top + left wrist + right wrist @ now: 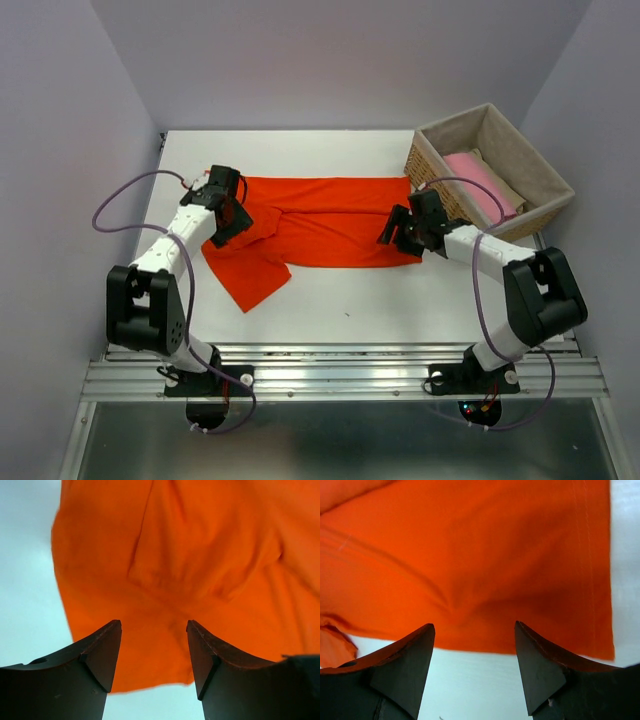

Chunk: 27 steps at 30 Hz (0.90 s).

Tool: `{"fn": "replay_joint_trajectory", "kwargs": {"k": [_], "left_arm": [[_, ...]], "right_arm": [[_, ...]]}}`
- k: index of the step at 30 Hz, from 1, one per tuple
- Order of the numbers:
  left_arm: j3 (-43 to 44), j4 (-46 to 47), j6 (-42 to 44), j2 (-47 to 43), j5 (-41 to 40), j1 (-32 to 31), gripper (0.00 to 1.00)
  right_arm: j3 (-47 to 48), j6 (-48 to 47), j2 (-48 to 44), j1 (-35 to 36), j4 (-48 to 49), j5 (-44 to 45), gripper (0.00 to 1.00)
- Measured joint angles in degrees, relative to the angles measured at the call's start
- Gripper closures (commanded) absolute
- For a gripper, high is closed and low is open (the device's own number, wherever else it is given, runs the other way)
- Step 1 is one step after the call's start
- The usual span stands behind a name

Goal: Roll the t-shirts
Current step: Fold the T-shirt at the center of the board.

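The orange-red t-shirt (320,225) lies spread flat across the middle of the white table, partly folded, with one sleeve hanging toward the near left. It fills the left wrist view (190,555) and the right wrist view (470,565). My left gripper (232,222) is open just over the shirt's left end (154,630), nothing between its jaws. My right gripper (398,228) is open over the shirt's right near edge (474,632), empty. A pink t-shirt (480,185) lies in the basket, with a beige one (505,190) beside it.
A woven wicker basket (435,165) with grey lining stands at the far right of the table. Bare white tabletop (360,300) runs along the near side. Grey walls close in the left, back and right.
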Motion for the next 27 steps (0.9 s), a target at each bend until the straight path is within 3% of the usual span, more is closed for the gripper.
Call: {"fn": "replay_joint_trajectory", "kwargs": {"k": [9, 15, 27], "left_arm": [[14.69, 5.40, 6.34, 20.79, -1.99, 7.28, 0.37], [21.62, 4.96, 9.38, 30.71, -1.60, 7.67, 0.37], [47.28, -0.70, 14.08, 47.89, -0.37, 8.26, 0.37]], "right_arm": [[8.02, -2.29, 11.80, -1.05, 2.36, 1.66, 0.30], [7.41, -2.32, 12.46, -1.05, 4.96, 2.47, 0.31], [5.70, 1.53, 12.48, -1.07, 9.97, 3.15, 0.29]]}}
